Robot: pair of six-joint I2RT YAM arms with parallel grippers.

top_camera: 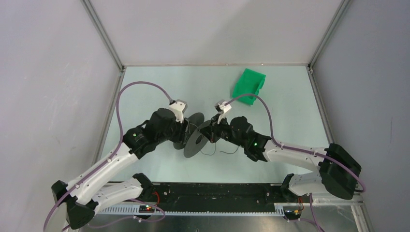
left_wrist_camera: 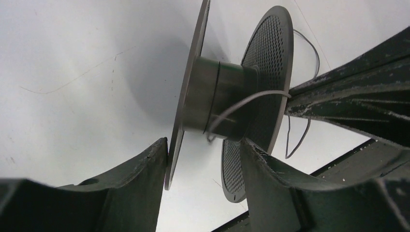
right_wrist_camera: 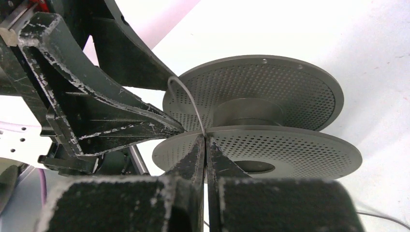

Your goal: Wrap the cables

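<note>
**A:** How far along is it with the cable [right_wrist_camera: 200, 124]? Anything on the reel [right_wrist_camera: 270, 92] yet?

**B:** Barely started, I'd say. Closest to the arm bases, a loose tail lies curled on the surface [top_camera: 159, 92], just in front of the reel. From the left wrist, the hub [left_wrist_camera: 203, 96] is almost bare. One strand crosses it, and slack loops hang past the flange. So pretty much all the winding is left to do.

**A:** Who's holding what?

**B:** The right jaws are pinched tight on the cable, right at their tips, just beside the rim of the nearer flange. The wire arcs up and over from there. The left jaws straddle a flange but sit loosely around it, still closing. Further back, a green bin [top_camera: 249, 86] sits well apart from all this.
</note>
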